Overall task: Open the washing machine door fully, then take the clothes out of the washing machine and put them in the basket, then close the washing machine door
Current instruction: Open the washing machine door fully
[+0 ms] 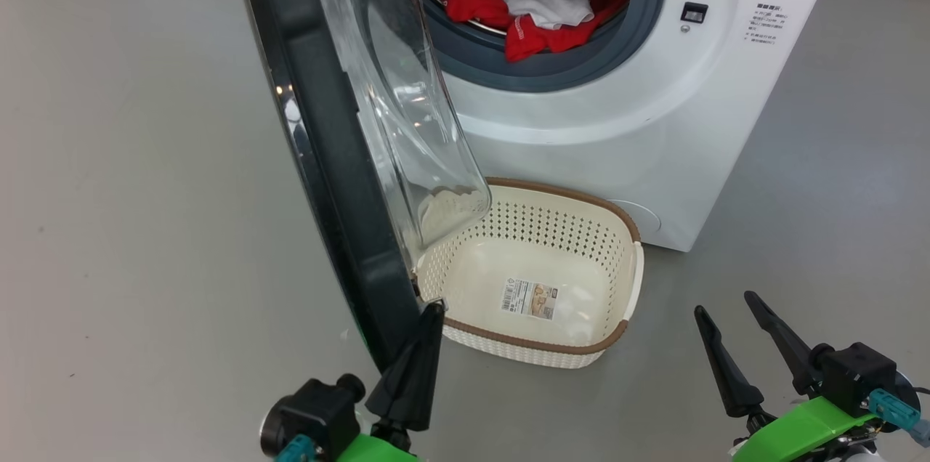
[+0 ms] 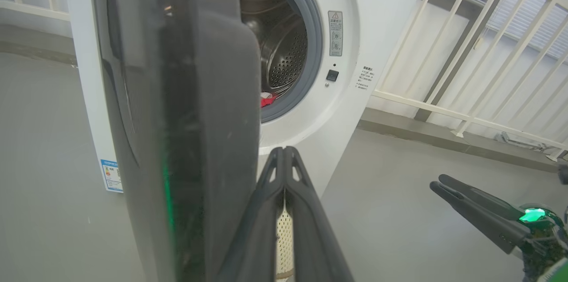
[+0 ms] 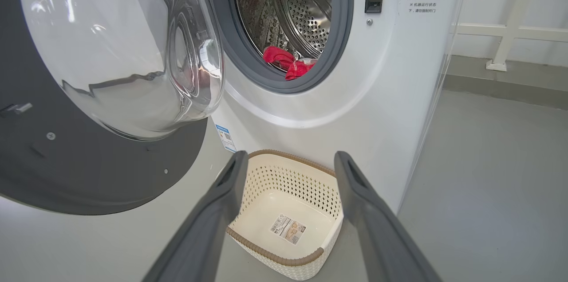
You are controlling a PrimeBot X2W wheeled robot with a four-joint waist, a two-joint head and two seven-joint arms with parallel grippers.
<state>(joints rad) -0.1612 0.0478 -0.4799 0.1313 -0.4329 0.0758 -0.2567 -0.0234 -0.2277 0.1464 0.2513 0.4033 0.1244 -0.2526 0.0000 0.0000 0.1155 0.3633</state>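
The white washing machine [image 1: 639, 128] stands ahead, its drum holding red and white clothes [image 1: 552, 1]. Its door [image 1: 320, 157], black-rimmed with a bulging clear bowl, hangs swung out toward me, edge-on in the head view. My left gripper [image 1: 434, 308] is shut, its tip at the door's lower inner edge, right beside the rim [image 2: 186, 140]. The cream basket [image 1: 617, 244] sits on the floor below the drum with just a sticker inside. My right gripper [image 1: 723, 302] stands open, low to the basket's right, holding nothing. Through its fingers [image 3: 213, 211] I see the basket [image 3: 328, 233] and the clothes [image 3: 286, 61].
Grey floor [image 1: 131, 229] spreads left of the door and right of the machine. A white railing [image 2: 479, 69] and a raised ledge run behind the machine's right side. The door's glass bowl overhangs the basket's left end.
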